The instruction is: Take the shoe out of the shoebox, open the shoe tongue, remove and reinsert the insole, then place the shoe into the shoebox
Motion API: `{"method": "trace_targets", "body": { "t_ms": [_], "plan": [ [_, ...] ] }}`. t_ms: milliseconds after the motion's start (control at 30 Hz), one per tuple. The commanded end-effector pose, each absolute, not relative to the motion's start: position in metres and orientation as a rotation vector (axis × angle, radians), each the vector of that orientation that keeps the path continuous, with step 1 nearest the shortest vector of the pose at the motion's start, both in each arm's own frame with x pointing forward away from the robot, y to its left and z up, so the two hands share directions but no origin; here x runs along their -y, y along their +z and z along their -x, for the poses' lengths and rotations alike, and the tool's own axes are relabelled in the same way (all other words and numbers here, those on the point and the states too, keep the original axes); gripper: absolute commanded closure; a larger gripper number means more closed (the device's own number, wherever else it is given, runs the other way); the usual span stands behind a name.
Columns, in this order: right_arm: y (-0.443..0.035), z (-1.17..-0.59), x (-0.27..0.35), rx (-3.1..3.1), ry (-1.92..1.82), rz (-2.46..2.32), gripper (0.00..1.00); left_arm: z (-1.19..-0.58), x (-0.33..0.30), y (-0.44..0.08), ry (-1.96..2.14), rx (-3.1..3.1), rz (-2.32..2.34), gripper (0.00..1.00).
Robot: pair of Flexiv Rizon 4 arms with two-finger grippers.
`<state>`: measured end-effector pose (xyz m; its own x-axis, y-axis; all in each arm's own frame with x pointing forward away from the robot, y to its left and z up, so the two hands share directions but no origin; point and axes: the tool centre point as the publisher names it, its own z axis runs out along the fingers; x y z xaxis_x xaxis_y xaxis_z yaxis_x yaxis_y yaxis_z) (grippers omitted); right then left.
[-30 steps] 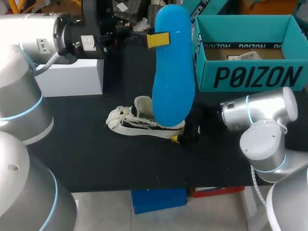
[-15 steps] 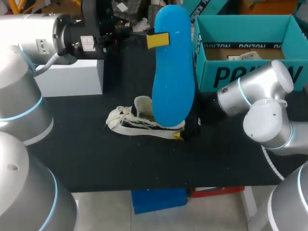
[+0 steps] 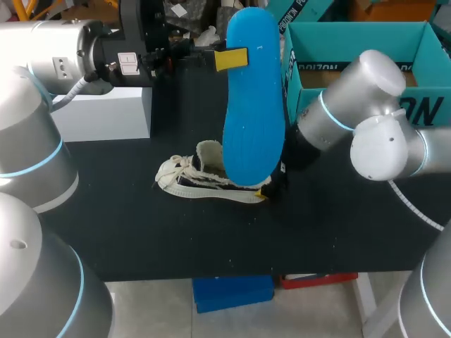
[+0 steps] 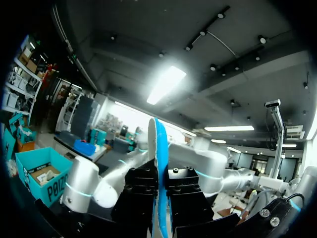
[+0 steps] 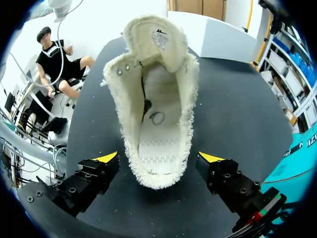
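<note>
Half the shoe (image 3: 189, 180) (heel end) behind insole (image 3: 254, 105), shoebox (image 3: 430, 109) part-covered

Dark lettering on shoebox (image 3: 431, 113) front, partly hidden

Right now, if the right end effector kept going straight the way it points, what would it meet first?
The shoe. Its heel sits between the right end effector's open fingers, touching neither, so they would probably pass along its sides; depth is hard to judge.

Head camera looks down on the table (image 3: 141, 232); right wrist sits close above the same shoe (image 3: 199, 182); left wrist faces upward.
</note>
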<state>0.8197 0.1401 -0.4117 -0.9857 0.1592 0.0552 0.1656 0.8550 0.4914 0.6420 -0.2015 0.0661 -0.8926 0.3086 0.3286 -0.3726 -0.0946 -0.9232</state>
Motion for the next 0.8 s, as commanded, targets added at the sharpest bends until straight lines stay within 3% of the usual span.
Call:
{"method": "trace_targets", "body": {
  "t_ms": [33, 800],
  "plan": [
    [-0.403, -0.821, -0.143, 3.075, -0.240, 0.243, 0.00, -0.641, 0.202, 0.066, 2.034, 1.743, -0.075, 1.00],
    [-0.405, -0.826, -0.168, 3.079, 0.058, 0.181, 0.00, -0.641, 0.202, 0.066, 2.034, 1.743, -0.075, 1.00]
  ]
}}
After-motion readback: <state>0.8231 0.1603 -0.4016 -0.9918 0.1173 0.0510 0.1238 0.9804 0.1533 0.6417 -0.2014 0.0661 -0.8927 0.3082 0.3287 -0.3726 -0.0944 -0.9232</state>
